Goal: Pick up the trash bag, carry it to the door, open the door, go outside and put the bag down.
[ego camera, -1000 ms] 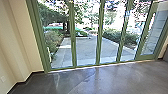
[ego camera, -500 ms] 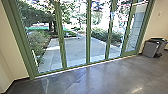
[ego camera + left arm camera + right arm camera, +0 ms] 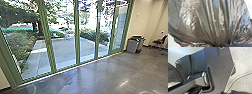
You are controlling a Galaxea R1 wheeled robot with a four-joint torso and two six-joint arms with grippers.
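"Glass doors, green-framed (image 3: pixel 77 32), stand ahead in the head view; how far along am I?"

"Bag picked up, I judge; the carry is under way. The door panels look shut, with the paved patio (image 3: pixel 61 47) beyond them. Opening up, going out and setting the bag down are left."

"Any containers there?"

"Grey bins (image 3: pixel 132 46) on the floor beyond the right end of the doors, near the wall. I can't see inside them."

"And the left wrist view?"

"Close up, my trash bag (image 3: pixel 205 22): thin, shiny, brownish plastic. Its pleats draw together at the left gripper (image 3: pixel 228 45), so I take that pincer to be pinching the gathered plastic. A reddish patch shows low on the bag; I can't name the contents."

"Right wrist view?"

"Wrinkled dark film (image 3: pixel 173 72) at one edge, probably the same bag, beside my own base plate. Pale floor (image 3: pixel 244 62) lies beyond, crossed by a thin dark curved line (image 3: pixel 238 81). I can't tell whether the right gripper is spread or pressed together."
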